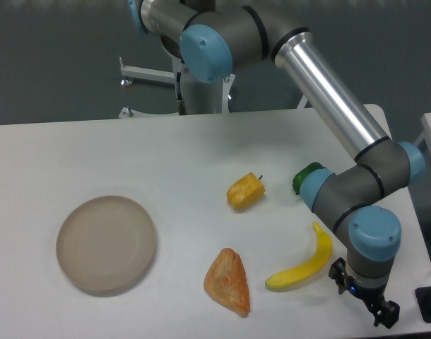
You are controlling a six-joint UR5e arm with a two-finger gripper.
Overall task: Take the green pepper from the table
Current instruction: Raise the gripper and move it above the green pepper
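1. Nearest the camera, at the desk's [166, 155] front right edge, the gripper [374, 304] hangs low off the wrist. Its jaws hold nothing; whether they are spread or pressed together I cannot tell, since they are small and dark against the edge.
2. Just left of the gripper lies a banana [304, 267], and further left a triangular orange pastry [228, 281]. A swing toward the target could, I judge, sweep the banana aside.
3. A round beige plate [107, 244] sits well apart at the left.
4. Further back, a yellow-orange pepper [245, 191] rests mid-desk.
5. The green pepper [305, 175] lies behind the arm's forearm joint, which partly hides it. It is well apart from the jaws, behind them and to the left.
6. The likely trouble: the arm's own elbow sits just beside the green pepper, so repositioning may nudge it, and the glossy, lumpy skin could slip from a shallow pinch.
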